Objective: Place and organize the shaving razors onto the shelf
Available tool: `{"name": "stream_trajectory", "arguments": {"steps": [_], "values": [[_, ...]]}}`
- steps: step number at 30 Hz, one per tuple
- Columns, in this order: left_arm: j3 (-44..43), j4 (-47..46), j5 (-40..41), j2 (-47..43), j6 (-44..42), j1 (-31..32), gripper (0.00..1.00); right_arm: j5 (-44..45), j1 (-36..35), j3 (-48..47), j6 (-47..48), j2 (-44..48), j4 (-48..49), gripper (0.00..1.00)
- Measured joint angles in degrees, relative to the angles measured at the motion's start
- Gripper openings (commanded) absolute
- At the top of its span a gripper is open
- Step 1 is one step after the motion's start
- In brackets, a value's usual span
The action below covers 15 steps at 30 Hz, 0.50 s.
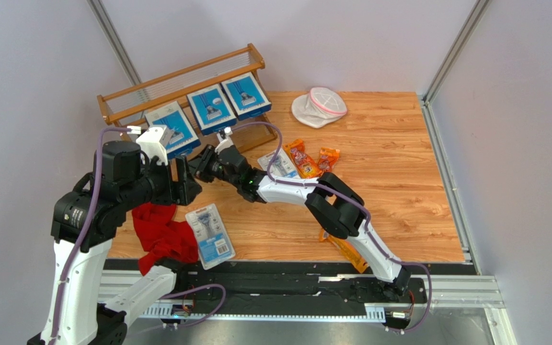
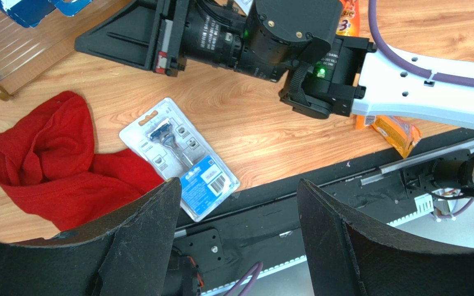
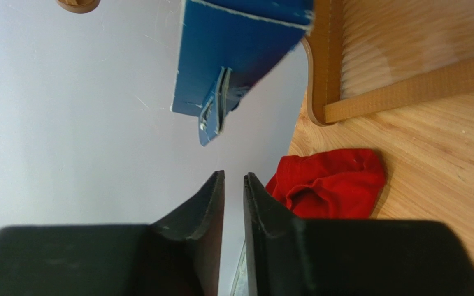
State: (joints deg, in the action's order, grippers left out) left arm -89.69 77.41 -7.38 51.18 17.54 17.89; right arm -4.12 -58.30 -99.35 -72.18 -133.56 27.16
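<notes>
The wooden shelf [image 1: 185,75] stands at the back left with three blue razor boxes [image 1: 212,108] leaning on its lower tier. A clear blister pack [image 1: 210,233] lies near the front edge, and it also shows in the left wrist view [image 2: 179,157]. A second blister pack [image 1: 279,164] and two orange bags [image 1: 302,158] lie mid-table. Another orange bag [image 1: 344,248] lies under the right arm. My left gripper [image 1: 185,180] is open and empty [image 2: 238,185]. My right gripper [image 1: 201,159] is nearly shut and empty [image 3: 234,176], just below the left box [image 3: 239,55].
A red cloth [image 1: 160,237] lies at the front left beside the blister pack. A round white pouch [image 1: 320,106] sits at the back. The two grippers are close together in front of the shelf. Grey walls enclose the table.
</notes>
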Motion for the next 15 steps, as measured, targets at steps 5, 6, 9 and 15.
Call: {"name": "stream_trajectory", "arguments": {"steps": [5, 6, 9, 15], "values": [[0.0, 0.0, 0.0, 0.0, -0.1, 0.0, 0.78, 0.2, 0.0, -5.1, -0.2, -2.2, -1.6, 0.04], [0.0, 0.0, 0.0, 0.0, -0.1, 0.0, 0.78, 0.3, 0.0, -6.1, -0.2, -2.5, -2.1, 0.03], [0.0, 0.0, 0.1, 0.0, -0.1, 0.0, 0.78, 0.8, 0.0, -8.7, -0.2, -3.4, -3.7, 0.02], [0.0, 0.0, 0.4, 0.0, -0.1, 0.0, 0.77, 1.5, 0.0, -12.7, -0.2, -5.6, -7.1, 0.02]]}}
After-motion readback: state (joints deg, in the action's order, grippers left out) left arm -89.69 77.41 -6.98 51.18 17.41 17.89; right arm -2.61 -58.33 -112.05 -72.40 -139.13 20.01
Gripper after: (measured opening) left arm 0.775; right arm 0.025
